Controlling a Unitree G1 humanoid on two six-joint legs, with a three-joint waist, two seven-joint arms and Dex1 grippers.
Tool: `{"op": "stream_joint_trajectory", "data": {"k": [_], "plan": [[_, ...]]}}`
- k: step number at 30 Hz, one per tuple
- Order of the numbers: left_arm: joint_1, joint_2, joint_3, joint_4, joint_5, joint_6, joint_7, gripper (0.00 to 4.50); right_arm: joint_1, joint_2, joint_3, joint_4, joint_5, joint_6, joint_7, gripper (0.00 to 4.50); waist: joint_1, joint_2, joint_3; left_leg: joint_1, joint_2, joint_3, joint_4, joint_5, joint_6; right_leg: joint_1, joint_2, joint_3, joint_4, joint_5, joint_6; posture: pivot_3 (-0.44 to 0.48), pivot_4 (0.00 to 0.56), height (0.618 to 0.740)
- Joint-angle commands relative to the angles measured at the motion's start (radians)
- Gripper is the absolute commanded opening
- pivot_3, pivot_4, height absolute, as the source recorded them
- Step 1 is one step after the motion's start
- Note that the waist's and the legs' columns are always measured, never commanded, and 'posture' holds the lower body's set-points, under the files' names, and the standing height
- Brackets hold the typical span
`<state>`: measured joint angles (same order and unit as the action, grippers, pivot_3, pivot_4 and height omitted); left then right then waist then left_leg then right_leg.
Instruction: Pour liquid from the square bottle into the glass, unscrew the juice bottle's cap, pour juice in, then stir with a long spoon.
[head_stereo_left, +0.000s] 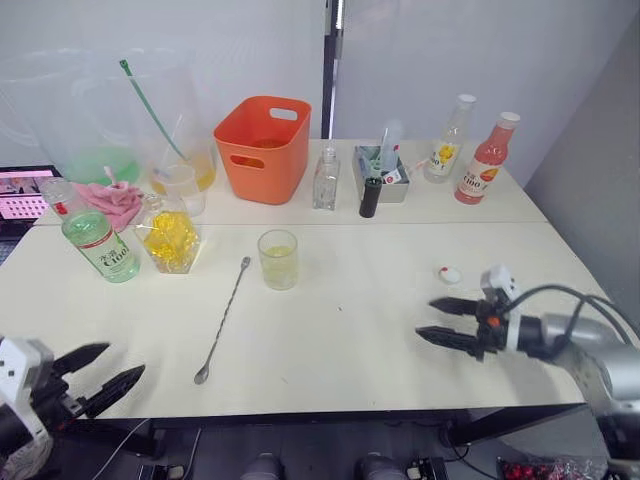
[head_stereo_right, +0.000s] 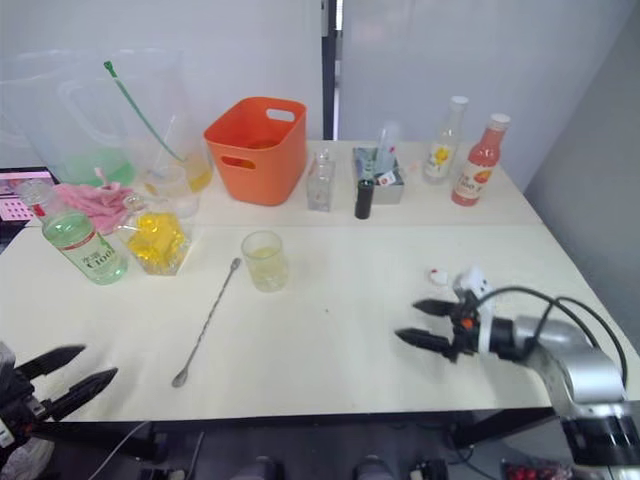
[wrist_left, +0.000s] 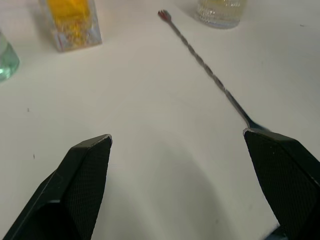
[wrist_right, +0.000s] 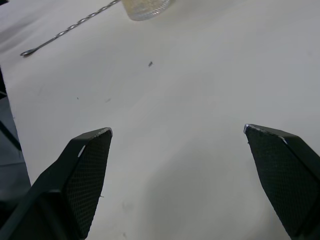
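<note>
The square bottle (head_stereo_left: 170, 240) with yellow contents stands at the table's left. Just left of it the pale-green juice bottle (head_stereo_left: 98, 242) stands. The glass (head_stereo_left: 278, 260) near the middle holds a little yellowish liquid. From the glass, the long spoon (head_stereo_left: 222, 320) lies flat and runs diagonally toward the front edge. The juice bottle's cap (head_stereo_left: 450, 273), white, rests on the table to the right. My left gripper (head_stereo_left: 122, 360) hovers open at the front left edge, with the spoon's bowl (wrist_left: 250, 122) by one finger. My right gripper (head_stereo_left: 425, 318) is open and empty, low over the table below the cap.
Along the back stand an orange basket (head_stereo_left: 263, 145), a slim clear bottle (head_stereo_left: 325, 180), a small black bottle (head_stereo_left: 370, 197), a grey box (head_stereo_left: 380, 160), a yellow-labelled bottle (head_stereo_left: 448, 140) and a pink-red bottle (head_stereo_left: 485, 160). Clear pitchers (head_stereo_left: 150, 120), a plastic cup (head_stereo_left: 182, 185) and a pink cloth (head_stereo_left: 115, 200) crowd the back left.
</note>
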<state>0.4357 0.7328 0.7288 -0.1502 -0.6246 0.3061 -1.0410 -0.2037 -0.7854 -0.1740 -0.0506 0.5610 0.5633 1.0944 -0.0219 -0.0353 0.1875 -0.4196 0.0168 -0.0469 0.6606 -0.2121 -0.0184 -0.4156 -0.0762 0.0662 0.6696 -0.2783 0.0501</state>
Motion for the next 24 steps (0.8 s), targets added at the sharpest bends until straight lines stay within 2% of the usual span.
{"op": "stream_joint_trajectory", "data": {"k": [1,3,5,11,17,18,21,24], "plan": [[-0.004,0.032,0.065,0.061,0.0,-0.05,-0.043,4.46,0.034,-0.016,-0.098,0.0,-0.001,-0.102,0.01,4.5,-0.001,0.0,0.0,0.002,0.0,0.0,0.0,0.0,0.0,0.002,0.001,0.0,-0.001,0.0,0.0,0.0,0.15,0.74],[-0.006,0.042,0.074,0.134,0.021,-0.091,-0.063,4.46,0.087,-0.024,-0.162,0.023,0.017,-0.117,0.022,4.5,-0.001,0.0,0.0,0.014,0.002,0.001,-0.002,0.0,0.0,0.015,0.002,-0.001,-0.006,0.0,0.0,0.0,0.15,0.74],[-0.011,0.049,0.07,0.182,0.036,-0.122,-0.079,4.46,0.133,-0.033,-0.199,0.043,0.014,-0.142,0.034,4.5,0.0,0.0,0.0,0.017,0.002,0.001,-0.002,-0.001,0.001,0.02,0.002,-0.001,-0.009,-0.001,0.0,0.0,0.15,0.74],[-0.039,0.061,0.037,0.201,0.053,-0.141,-0.091,4.46,0.196,-0.044,-0.242,0.119,-0.001,-0.186,0.044,4.5,0.003,0.0,0.0,0.02,0.002,0.001,-0.002,-0.002,0.001,0.025,0.001,-0.001,-0.011,-0.002,0.0,0.0,0.15,0.74],[-0.064,0.07,0.011,0.197,0.069,-0.112,-0.07,4.46,0.164,-0.06,-0.236,0.15,0.01,-0.177,0.067,4.5,-0.003,0.001,0.0,0.021,0.002,0.002,-0.003,-0.002,0.001,0.025,0.001,-0.001,-0.011,-0.002,0.0,0.0,0.15,0.74],[-0.072,0.066,0.002,0.177,0.077,-0.092,-0.034,4.46,0.153,-0.065,-0.232,0.143,0.017,-0.167,0.073,4.5,-0.003,0.001,0.0,0.021,0.002,0.001,-0.003,-0.002,0.001,0.025,0.001,-0.001,-0.011,-0.002,0.0,0.0,0.15,0.74],[-0.096,0.062,-0.022,0.02,0.002,0.101,0.085,4.46,0.113,-0.101,-0.194,0.043,0.1,-0.056,0.137,4.5,-0.003,0.001,0.0,0.021,0.002,0.001,-0.003,-0.002,0.001,0.025,0.001,-0.001,-0.011,-0.001,0.0,0.0,0.15,0.74],[-0.12,0.044,-0.056,-0.146,-0.01,0.221,0.222,4.46,0.066,-0.141,-0.118,-0.01,0.095,-0.039,0.208,4.5,-0.002,0.001,0.0,0.021,0.002,0.0,-0.003,-0.002,0.001,0.025,0.0,-0.001,-0.011,-0.001,0.0,0.0,0.15,0.74]]}}
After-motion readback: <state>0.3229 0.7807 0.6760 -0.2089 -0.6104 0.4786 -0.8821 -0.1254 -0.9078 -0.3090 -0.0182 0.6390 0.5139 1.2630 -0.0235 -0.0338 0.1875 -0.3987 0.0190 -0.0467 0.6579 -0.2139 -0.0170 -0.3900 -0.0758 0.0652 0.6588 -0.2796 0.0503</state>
